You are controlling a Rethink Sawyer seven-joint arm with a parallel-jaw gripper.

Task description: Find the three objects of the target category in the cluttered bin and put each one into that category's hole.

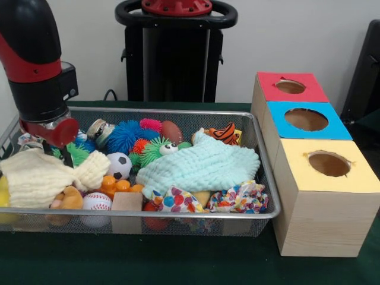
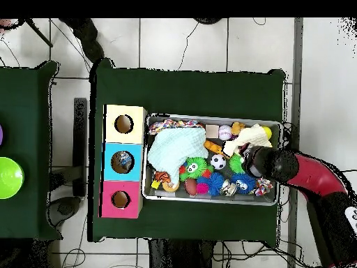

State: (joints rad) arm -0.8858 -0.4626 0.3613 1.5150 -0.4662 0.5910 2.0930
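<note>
The gripper (image 1: 61,155) sat low in the bin (image 1: 268,178), over the yellow cloth (image 1: 41,178); its jaws were open. The balls (image 1: 119,165) lay just beside it. The three holes (image 1: 328,163) stood well off, with something inside the blue one. Sorting looked started.

No text, label, brand, number or sign can be read in either view. The tops of the three wooden boxes beside the wire bin (image 1: 268,178), namely the red box (image 1: 291,87), the blue box (image 1: 306,120) and the yellow box (image 1: 328,164), are plain colour around their holes and carry no writing. The patterned cloths inside the bin show only coloured dots and shapes, no letters. A small white patch sits on the robot arm (image 2: 351,218) near the right edge of the overhead view, too small to read.
</note>
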